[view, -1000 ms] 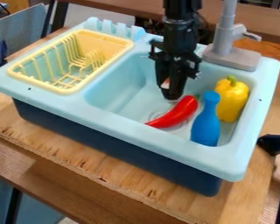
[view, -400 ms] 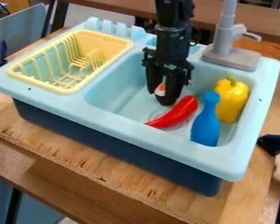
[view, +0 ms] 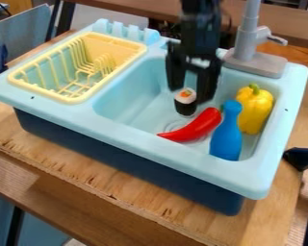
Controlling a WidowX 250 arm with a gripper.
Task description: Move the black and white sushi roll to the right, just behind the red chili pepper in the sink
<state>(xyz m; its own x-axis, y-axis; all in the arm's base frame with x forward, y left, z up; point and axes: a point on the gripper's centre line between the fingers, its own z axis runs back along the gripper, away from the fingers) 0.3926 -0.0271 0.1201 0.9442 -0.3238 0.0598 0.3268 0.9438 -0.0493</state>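
Sushi roll (view: pixel 185 106), black-sided and white-topped, is standing upright in the basin of a light-blue toy sink (view: pixel 141 141) that is resting on a wooden board (view: pixel 73 166), as a yellow dish rack (view: pixel 66 99) is sitting to the basin's left in the camera view and a gray faucet (view: pixel 255 65) is rising behind. Hanging at the roll, a black gripper (view: pixel 190 94) is holding its fingers spread apart, while a blue bottle (view: pixel 226 135), a yellow pepper (view: pixel 255 108) and a red chili (view: pixel 194 128) are lying or standing nearby in the basin.
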